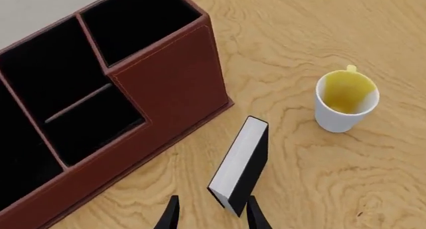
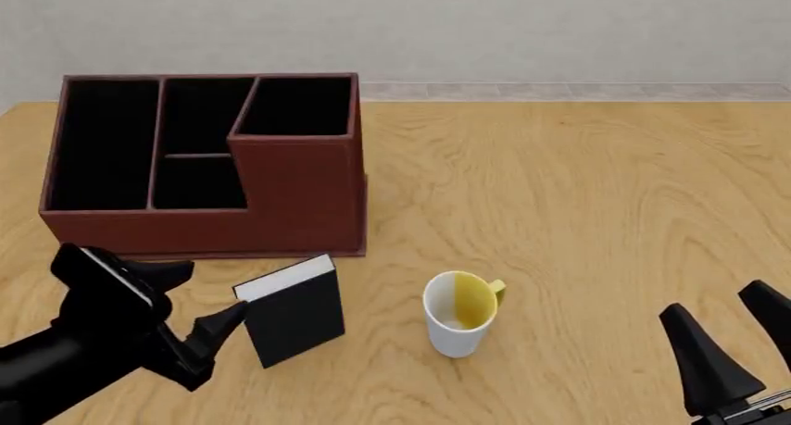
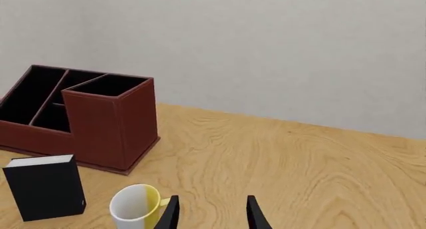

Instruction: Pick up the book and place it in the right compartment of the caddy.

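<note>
The black book [image 2: 295, 312] with white page edges stands upright on the table in front of the caddy [image 2: 303, 198], left of the mug. My left gripper [image 2: 220, 346] is open at the book's left end. In the left wrist view the book [image 1: 241, 164] has its near end between the two open fingers of the gripper [image 1: 211, 219], with a gap on the left side only. The right compartment [image 2: 295, 106] is the square opening in the caddy's taller block; it also shows in the left wrist view [image 1: 136, 19]. My right gripper [image 2: 717, 305] is open and empty at the front right.
A white mug [image 2: 458, 316] with a yellow inside stands right of the book, close to it. The caddy's long narrow compartment [image 2: 102, 143] and two small middle ones lie left of the tall block. A grey wall runs behind the table's far edge.
</note>
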### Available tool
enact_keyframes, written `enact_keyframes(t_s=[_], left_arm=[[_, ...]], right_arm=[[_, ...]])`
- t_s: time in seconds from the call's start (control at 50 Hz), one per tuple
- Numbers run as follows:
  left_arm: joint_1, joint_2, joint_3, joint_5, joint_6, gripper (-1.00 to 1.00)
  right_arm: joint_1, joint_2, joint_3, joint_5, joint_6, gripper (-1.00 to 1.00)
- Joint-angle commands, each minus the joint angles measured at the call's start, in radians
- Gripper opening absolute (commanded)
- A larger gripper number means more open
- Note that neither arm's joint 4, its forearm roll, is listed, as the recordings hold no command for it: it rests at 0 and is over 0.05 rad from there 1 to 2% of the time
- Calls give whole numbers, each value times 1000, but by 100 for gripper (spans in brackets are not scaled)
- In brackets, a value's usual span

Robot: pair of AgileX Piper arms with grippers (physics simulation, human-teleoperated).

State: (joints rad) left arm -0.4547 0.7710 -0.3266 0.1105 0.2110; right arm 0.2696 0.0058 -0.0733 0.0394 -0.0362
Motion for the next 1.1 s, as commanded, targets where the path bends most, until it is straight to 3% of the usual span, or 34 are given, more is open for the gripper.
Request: enact_keyframes(t_s=[0.02, 0.44, 1.06, 1.08, 1.1], left_arm=[[-6, 124, 3, -93, 7, 100], [-8, 321, -18, -235, 12, 100], [-32, 387, 1, -304, -7, 100], [-27, 377, -3, -301, -8, -100], [-33, 367, -7, -284, -11, -100]], right_arm=[[-3, 0, -3, 2, -2, 100], [-17, -2, -9, 9, -4, 100], [-34, 0, -16, 12, -4, 100], [-34, 1, -15, 11, -4, 100], [-33, -4, -14, 15, -5, 100]])
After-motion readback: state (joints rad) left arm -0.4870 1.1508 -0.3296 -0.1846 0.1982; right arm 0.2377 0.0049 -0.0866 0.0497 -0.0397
